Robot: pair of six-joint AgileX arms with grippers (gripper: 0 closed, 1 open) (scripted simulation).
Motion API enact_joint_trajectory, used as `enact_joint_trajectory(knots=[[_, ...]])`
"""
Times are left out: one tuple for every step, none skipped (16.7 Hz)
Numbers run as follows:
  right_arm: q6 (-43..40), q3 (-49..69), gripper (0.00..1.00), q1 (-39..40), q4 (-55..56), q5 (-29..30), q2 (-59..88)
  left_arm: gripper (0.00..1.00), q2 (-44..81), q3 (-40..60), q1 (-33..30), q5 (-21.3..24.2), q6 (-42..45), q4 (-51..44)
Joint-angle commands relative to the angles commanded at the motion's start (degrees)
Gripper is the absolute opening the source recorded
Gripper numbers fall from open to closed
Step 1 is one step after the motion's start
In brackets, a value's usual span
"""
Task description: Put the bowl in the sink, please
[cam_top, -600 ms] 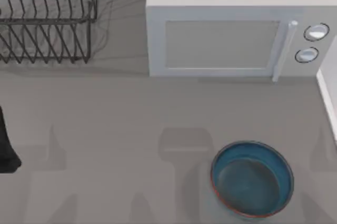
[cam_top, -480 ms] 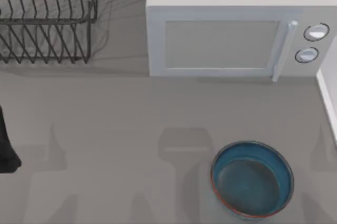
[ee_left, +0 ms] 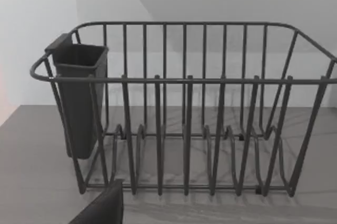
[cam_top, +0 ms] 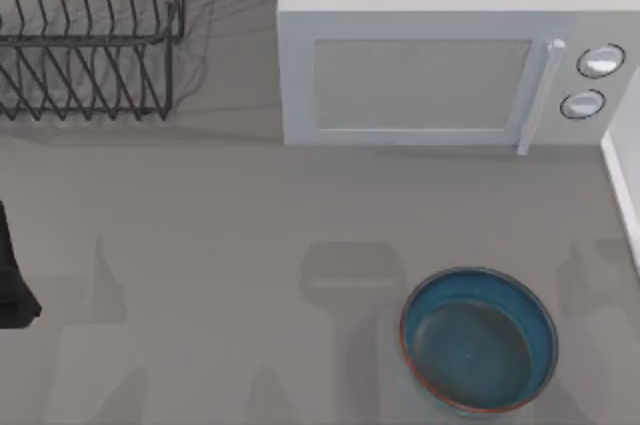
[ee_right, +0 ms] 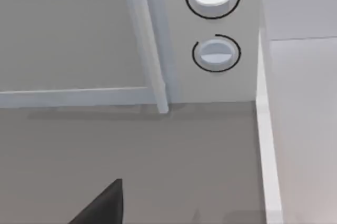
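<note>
- A grey countertop (cam_top: pixel 220 215) carries a white microwave (cam_top: pixel 440 65) against the back wall.
- The bowl (cam_top: pixel 478 339), teal inside, sits upright on the counter in front of the microwave, well apart from it.
- A wire dish rack (cam_top: pixel 90 35) stands left of the microwave.
- The left arm (cam_top: pixel 12 275) rests far left of the microwave; whether either pincer is released or clenched cannot be told.

dish rack (cam_top: pixel 90 35) cut by left edge; bowl (cam_top: pixel 478 339) rim whole, near bottom edge

my left arm (cam_top: pixel 12 280) sits parked at the table's left edge, a dark part of it just in the top view. dark finger tips edge into both wrist views.
</note>
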Motion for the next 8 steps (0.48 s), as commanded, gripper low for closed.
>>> enact_joint_trajectory(knots=[[1.7,3.7,1.00,1.7,-4.0,0.0,5.5,1.00,0.0,0.0,0.0,0.0,0.0,0.0],[3.4,7.4,1.00,3.4,-8.1,0.0,11.3,1.00,0.0,0.0,0.0,0.0,0.0,0.0],[5.2,11.2,1.00,5.1,-12.2,0.1,17.3,1.00,0.0,0.0,0.0,0.0,0.0,0.0],[6.9,14.9,1.00,6.9,-16.4,0.1,23.3,1.00,0.0,0.0,0.0,0.0,0.0,0.0],[8.7,18.6,1.00,8.6,-20.5,0.1,29.0,1.00,0.0,0.0,0.0,0.0,0.0,0.0],[10.4,22.3,1.00,10.3,-24.5,0.0,34.4,1.00,0.0,0.0,0.0,0.0,0.0,0.0],[12.1,25.8,1.00,12.0,-28.3,0.0,39.4,1.00,0.0,0.0,0.0,0.0,0.0,0.0],[13.7,29.2,1.00,13.5,-31.9,0.0,44.0,1.00,0.0,0.0,0.0,0.0,0.0,0.0]])
